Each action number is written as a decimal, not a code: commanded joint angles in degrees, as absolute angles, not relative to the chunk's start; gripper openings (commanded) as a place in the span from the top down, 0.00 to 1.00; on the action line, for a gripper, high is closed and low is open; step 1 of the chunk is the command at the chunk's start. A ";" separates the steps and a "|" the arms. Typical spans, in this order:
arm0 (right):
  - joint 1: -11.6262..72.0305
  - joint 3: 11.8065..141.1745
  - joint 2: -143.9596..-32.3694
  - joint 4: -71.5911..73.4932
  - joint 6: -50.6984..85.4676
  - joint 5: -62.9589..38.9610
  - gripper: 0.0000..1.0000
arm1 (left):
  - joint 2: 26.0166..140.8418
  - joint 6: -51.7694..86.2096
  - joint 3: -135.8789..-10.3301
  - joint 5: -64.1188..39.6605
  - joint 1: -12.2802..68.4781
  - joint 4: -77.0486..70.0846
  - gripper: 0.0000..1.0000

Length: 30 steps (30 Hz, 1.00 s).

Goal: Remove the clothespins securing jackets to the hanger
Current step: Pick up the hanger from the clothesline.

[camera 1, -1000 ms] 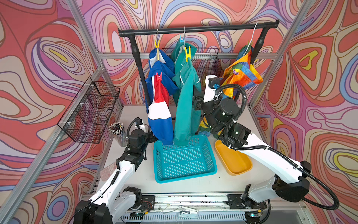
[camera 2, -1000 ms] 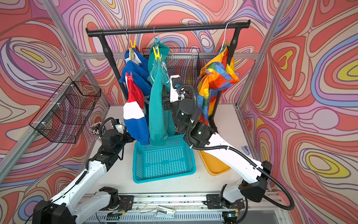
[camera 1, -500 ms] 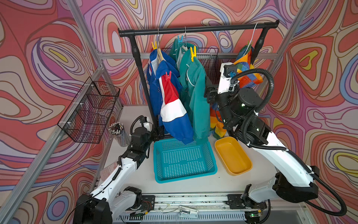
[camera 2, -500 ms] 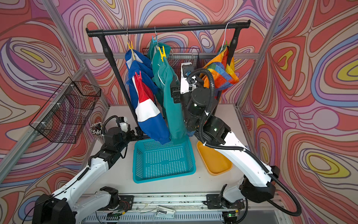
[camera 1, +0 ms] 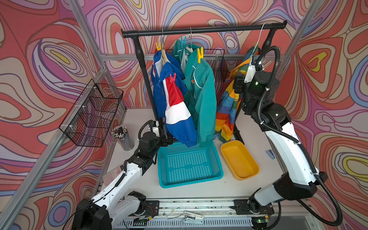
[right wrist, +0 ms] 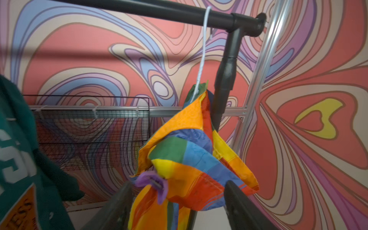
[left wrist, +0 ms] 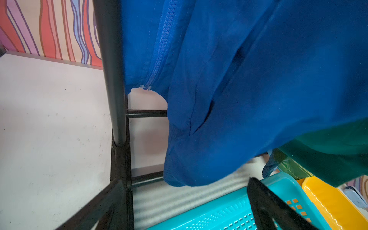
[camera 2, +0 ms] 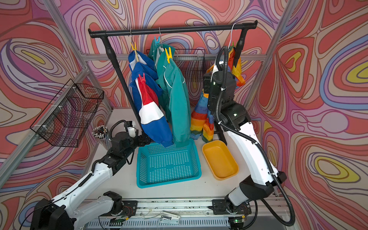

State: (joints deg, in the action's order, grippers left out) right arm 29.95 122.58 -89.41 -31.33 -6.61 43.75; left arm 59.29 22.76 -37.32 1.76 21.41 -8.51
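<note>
The only writing is on the teal jacket in the right wrist view: white letters cut off by the frame and an orange patch ending in "ESS", the rest blurred. On the rack along the table's far edge, a yellow clothespin and a red clothespin grip the blue jacket, and a blue clothespin and a second yellow clothespin grip the teal one, while the rainbow jacket's neck is half hidden behind the right arm. The right jaws stand wide with a rainbow fold hanging between them; the left jaws gape empty, low by the rack's left post, with bare table beside them.
</note>
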 commanded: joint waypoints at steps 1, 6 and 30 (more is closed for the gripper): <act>28.97 124.96 -92.15 -36.65 -3.64 42.71 0.27 | 59.41 22.64 -37.77 2.81 21.80 -7.02 0.00; 25.85 125.12 -92.98 -39.08 -0.05 39.42 0.31 | 59.67 21.70 -38.33 2.64 21.99 -6.44 0.00; 22.76 128.79 -92.39 -45.75 9.74 26.03 0.30 | 62.69 21.53 -39.11 0.81 22.14 -7.22 0.00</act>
State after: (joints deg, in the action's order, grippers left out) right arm 22.90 126.93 -93.84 -44.75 8.01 28.62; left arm 62.24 22.09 -37.41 1.50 21.76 -7.07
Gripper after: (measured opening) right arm 0.697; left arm 0.999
